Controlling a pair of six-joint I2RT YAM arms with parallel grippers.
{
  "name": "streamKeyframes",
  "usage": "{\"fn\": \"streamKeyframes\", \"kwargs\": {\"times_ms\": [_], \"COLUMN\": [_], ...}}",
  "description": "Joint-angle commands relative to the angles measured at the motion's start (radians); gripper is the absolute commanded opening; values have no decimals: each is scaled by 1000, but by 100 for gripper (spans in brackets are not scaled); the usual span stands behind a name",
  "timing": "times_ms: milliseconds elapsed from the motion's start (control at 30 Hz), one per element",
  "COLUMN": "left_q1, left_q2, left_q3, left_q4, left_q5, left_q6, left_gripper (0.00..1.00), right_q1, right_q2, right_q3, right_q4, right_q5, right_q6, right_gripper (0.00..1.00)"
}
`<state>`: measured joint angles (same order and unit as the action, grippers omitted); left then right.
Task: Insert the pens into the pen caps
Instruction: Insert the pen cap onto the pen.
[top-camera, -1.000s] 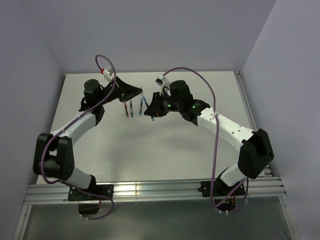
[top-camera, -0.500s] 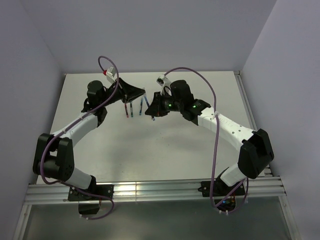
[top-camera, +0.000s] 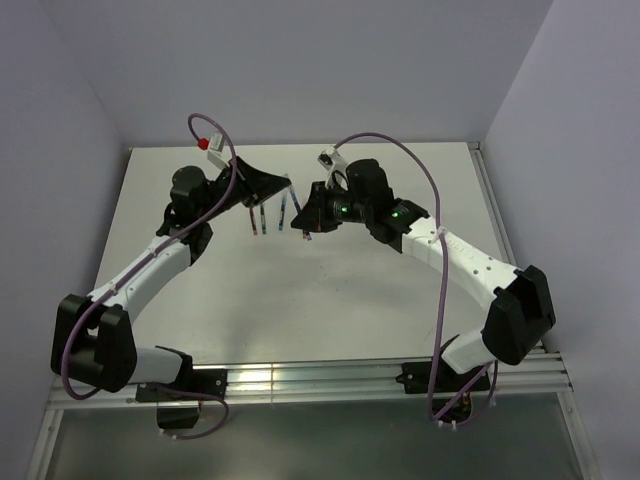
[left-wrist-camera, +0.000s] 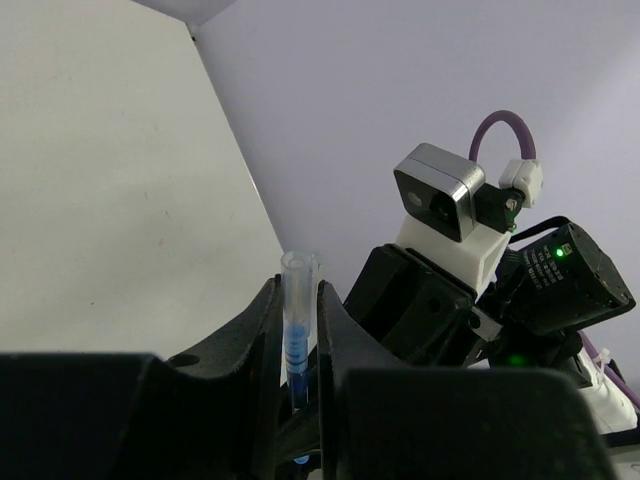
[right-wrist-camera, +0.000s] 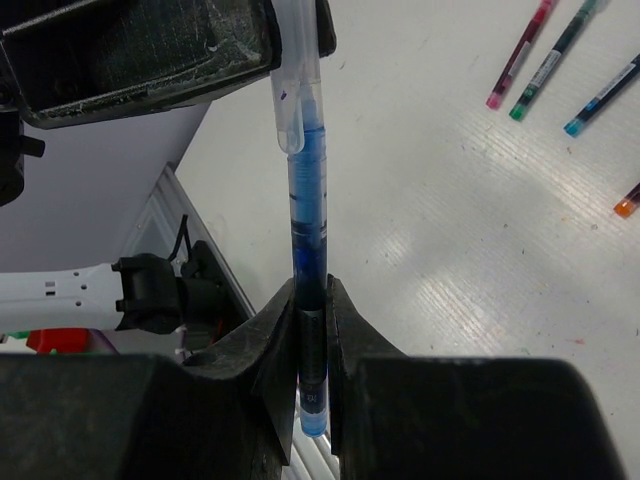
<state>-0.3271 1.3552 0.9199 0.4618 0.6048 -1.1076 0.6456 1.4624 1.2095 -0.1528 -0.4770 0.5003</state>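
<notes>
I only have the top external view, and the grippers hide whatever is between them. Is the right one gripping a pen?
Observer: Yes. The right wrist view shows the right gripper shut on a blue pen, near its back end.
Operator: And the cap?
Observer: The left gripper clamps a clear cap; blue shows inside it.
Operator: Fully seated?
Observer: Cannot tell. The pen's front end is inside the cap, its barrel bare below.
</notes>
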Motion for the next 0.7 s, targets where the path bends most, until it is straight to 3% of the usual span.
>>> {"fn": "streamKeyframes", "kwargs": {"times_ms": [0,333,667], "left_q1": [-39,-58,-92], "left_q2": [-56,-73,-77], "left_q3": [-21,5,16], "left_q4": [-40,-51,-92], "left_q5": [93,131,162], "left_q6": [34,25,41], "left_gripper": [0,0,0], "right_q1": [-18,-14,3], "right_q2": [-59,-65,-77], "right_q3": [22,41,62], "right_q4": [88,79,44], "right_q5": [97,117,252], "right_q6": [0,-55,-127], "right_gripper": [0,0,0]}}
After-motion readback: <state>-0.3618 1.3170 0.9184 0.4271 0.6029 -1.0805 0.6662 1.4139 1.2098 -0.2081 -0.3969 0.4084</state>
